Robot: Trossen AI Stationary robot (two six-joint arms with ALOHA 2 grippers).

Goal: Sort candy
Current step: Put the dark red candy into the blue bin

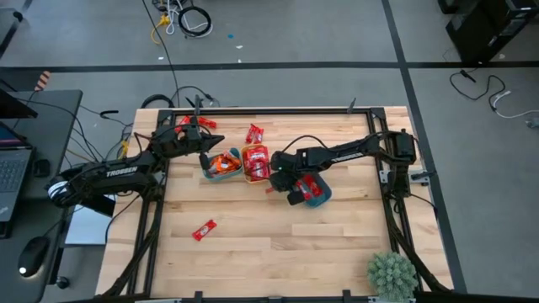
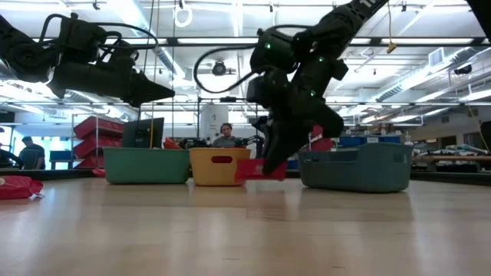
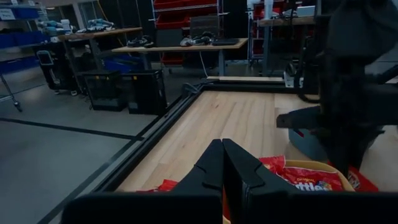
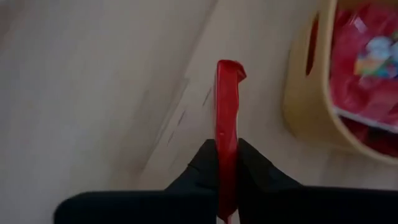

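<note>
Pinched edge-on between the closed right gripper (image 4: pixel 227 163) fingers at frame centre, one red candy (image 4: pixel 227 112) beside the yellow bowl (image 4: pixel 311 118); risks slipping from so thin a hold; left gripper (image 3: pixel 222 163) shut, empty, lower centre.

Robotics lab or workshop: concrete floor (image 1: pixel 295 34) with loose cables (image 1: pixel 187 18), workbenches (image 3: pixel 180 46), red storage bins (image 2: pixel 96 126), overhead strip lights (image 2: pixel 430 73), laptop (image 1: pixel 10 168).
</note>
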